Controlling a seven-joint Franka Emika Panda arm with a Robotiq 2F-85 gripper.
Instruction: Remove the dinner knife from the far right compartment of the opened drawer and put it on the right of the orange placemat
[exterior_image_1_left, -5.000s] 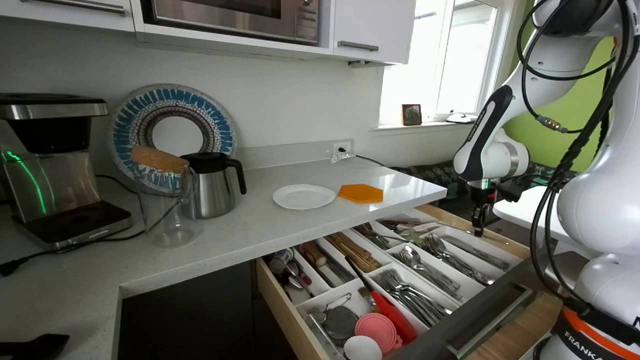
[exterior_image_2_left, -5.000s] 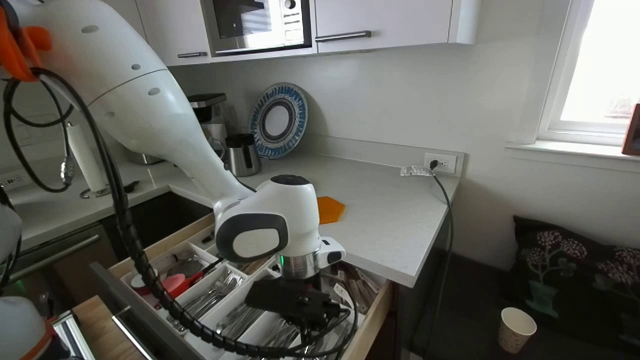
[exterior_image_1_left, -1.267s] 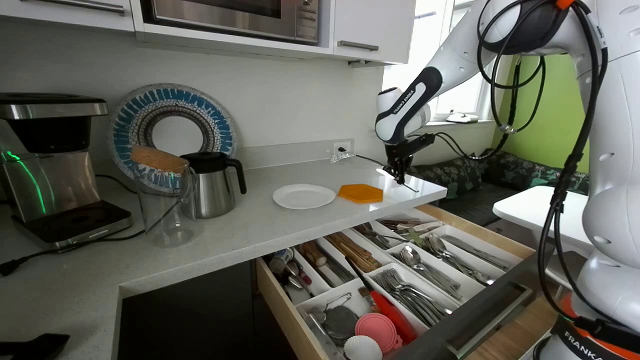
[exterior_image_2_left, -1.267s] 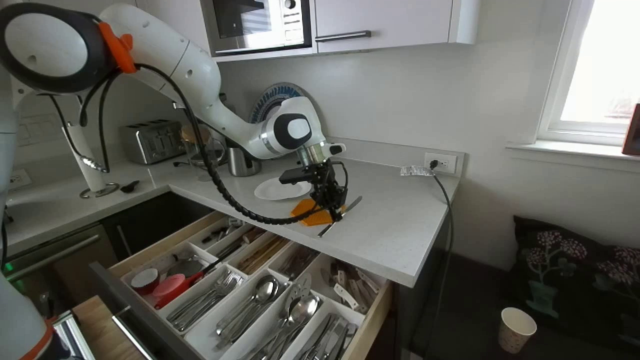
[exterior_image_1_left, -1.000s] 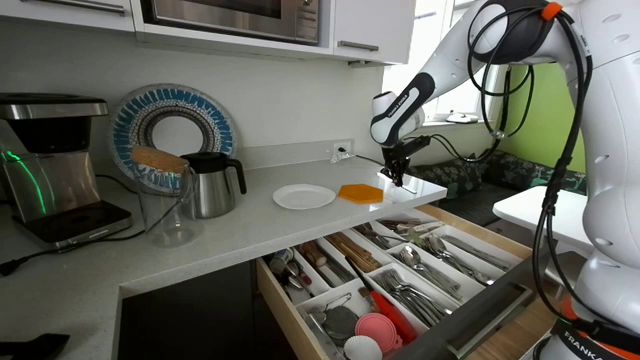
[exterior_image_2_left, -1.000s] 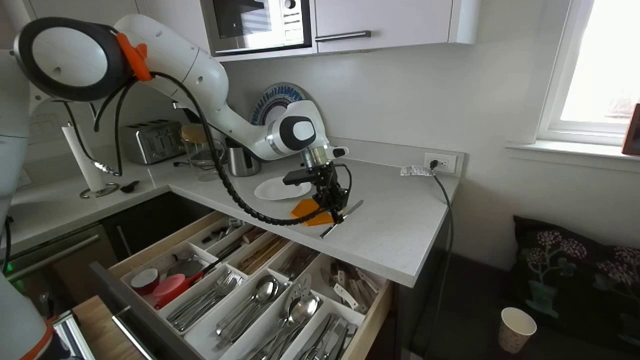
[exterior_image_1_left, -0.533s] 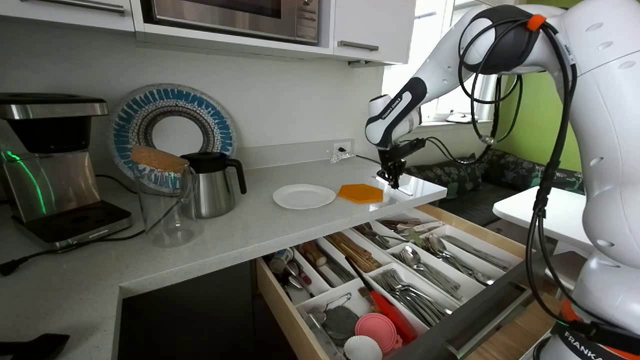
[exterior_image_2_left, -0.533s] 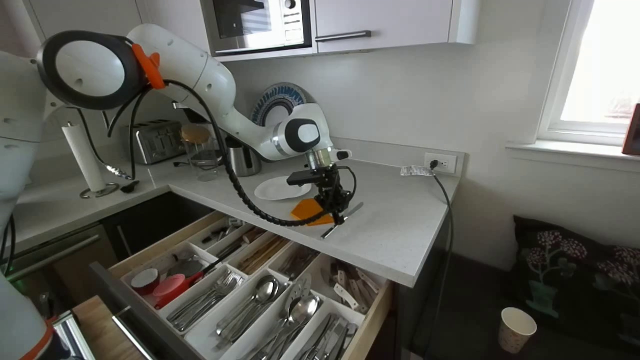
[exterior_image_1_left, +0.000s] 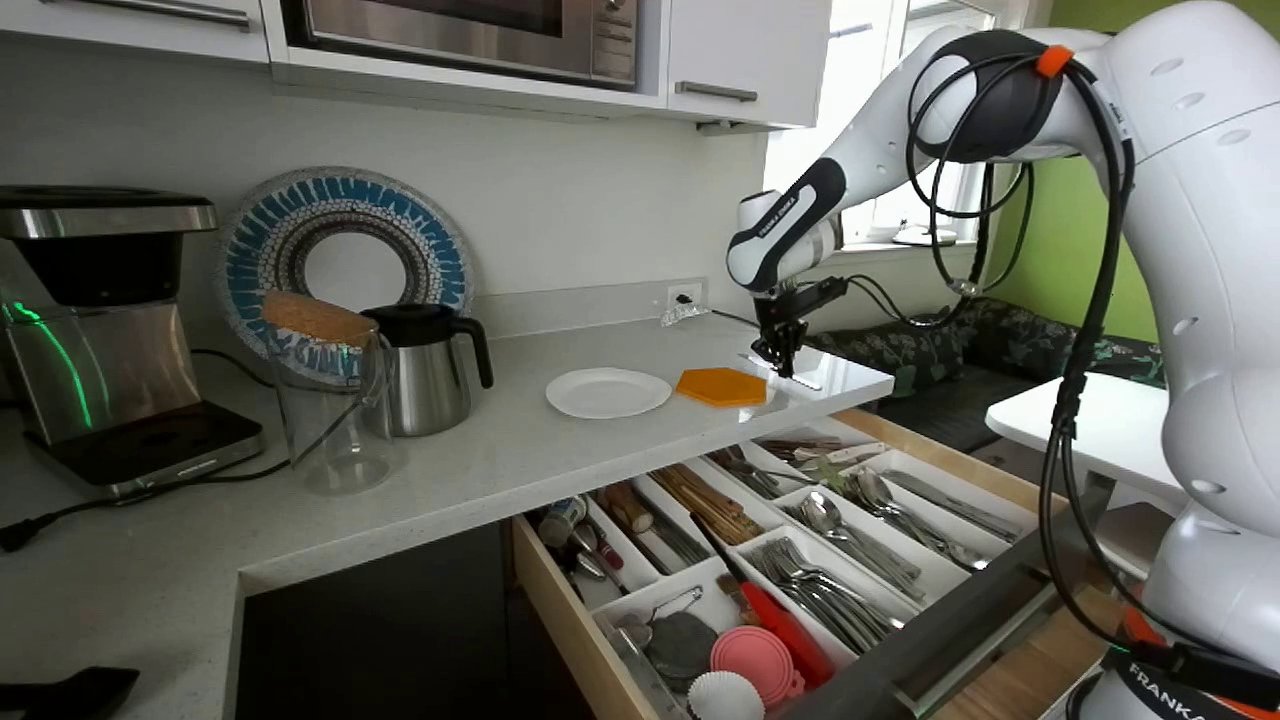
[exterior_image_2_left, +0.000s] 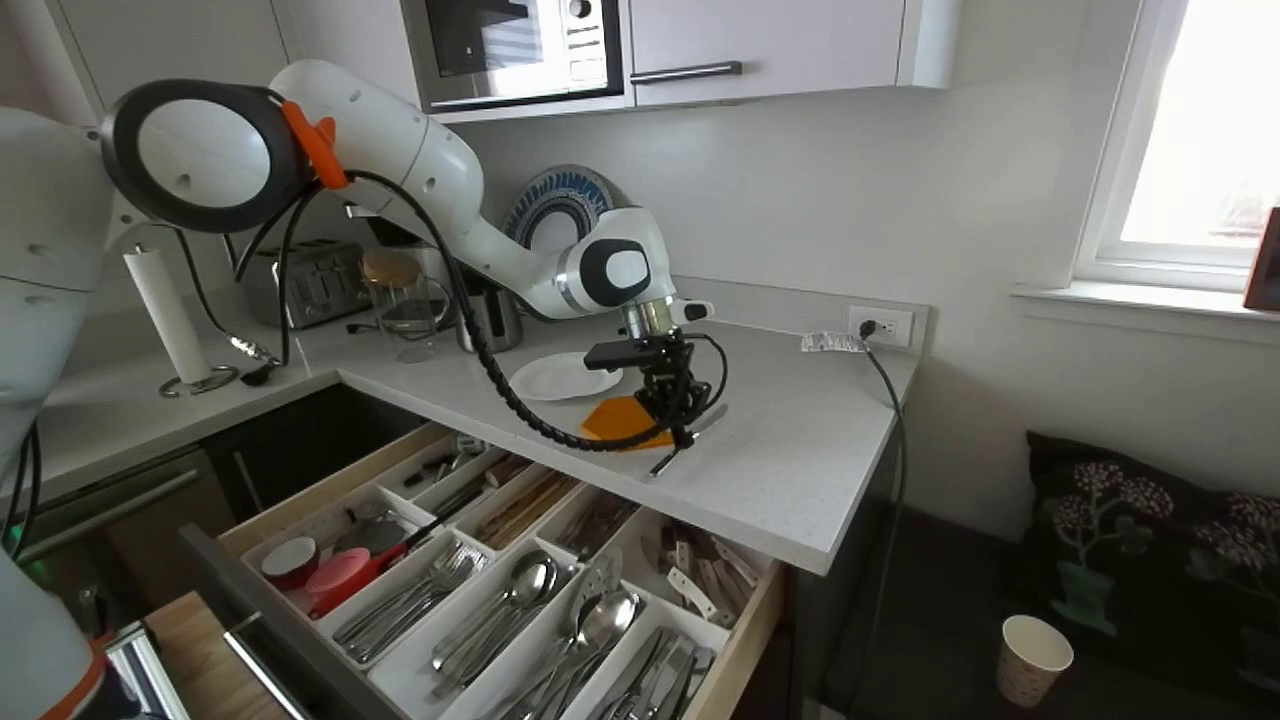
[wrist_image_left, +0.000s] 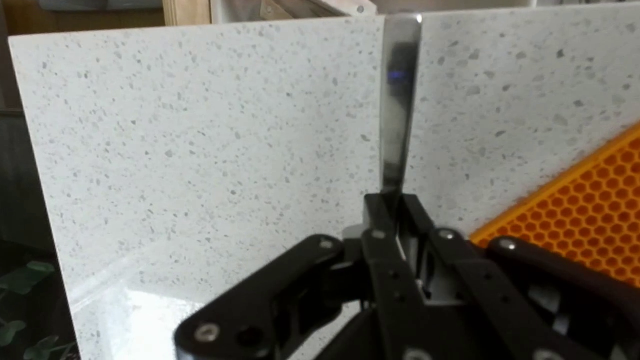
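In the wrist view we see the gripper (wrist_image_left: 392, 197) reaching up from the bottom edge, its two black fingers (wrist_image_left: 374, 207) nearly together, with only the dinner knife (wrist_image_left: 396, 115) pinched between them. The dinner knife runs from their tips, right of centre, to the edge of the countertop (wrist_image_left: 210, 140) at the top; the orange placemat (wrist_image_left: 585, 215) fills the lower right, apart from it. In an exterior view we find the gripper near the centre, pointing down, the dinner knife slanting from it just beside the orange placemat's right side; we cannot tell whether it touches the countertop. The open drawer (exterior_image_2_left: 752, 640) spans the lower left and centre. In an exterior view the gripper hangs right of centre, the orange placemat and then the white plate (exterior_image_1_left: 608, 393) to its left. At lower right, other silver cutlery (exterior_image_1_left: 950, 503) lies in the far right compartment (exterior_image_1_left: 985, 500).
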